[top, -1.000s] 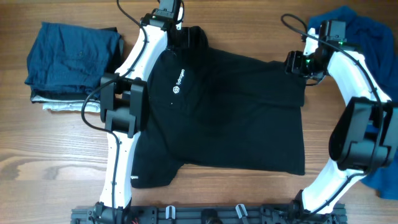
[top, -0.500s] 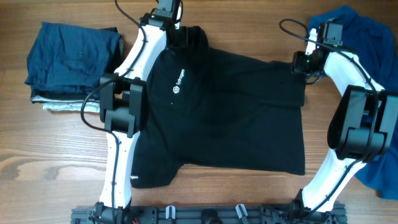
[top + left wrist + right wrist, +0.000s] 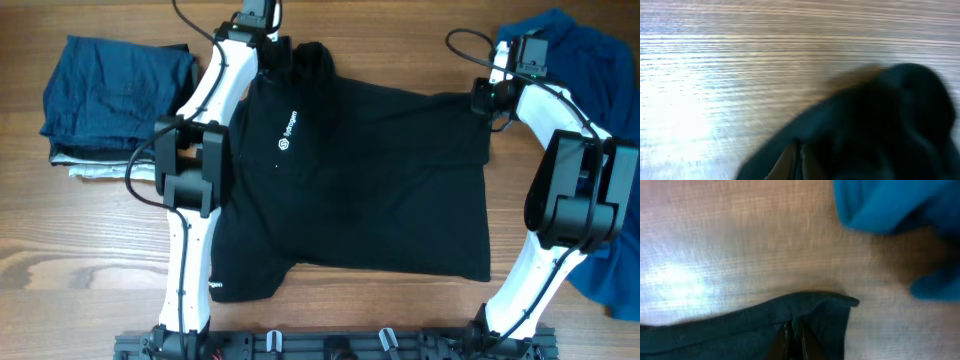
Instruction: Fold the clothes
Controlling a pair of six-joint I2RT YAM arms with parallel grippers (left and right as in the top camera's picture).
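Both clamped on black shirt (image 3: pixel 370 180), L end effector (image 3: pixel 798 159), R end effector (image 3: pixel 792 336)

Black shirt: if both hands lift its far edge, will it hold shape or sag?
Likely floppy: the black shirt lies flat with a bunched collar, so it should sag between the left hand and right hand. Probably light, since its edge looks thin. Its spread body may drag on the table.

black shirt (image 3: pixel 380 190): plain black, small white logo (image 3: pixel 287 133) on chest; blue shirt (image 3: pixel 600 40): bright blue, plain; folded stack (image 3: pixel 115 85): dark navy over a white-grey layer (image 3: pixel 100 172); table (image 3: pixel 60 260): light brown wood grain with darker streaks; arms (image 3: pixel 190 265): white links, black joints and cables
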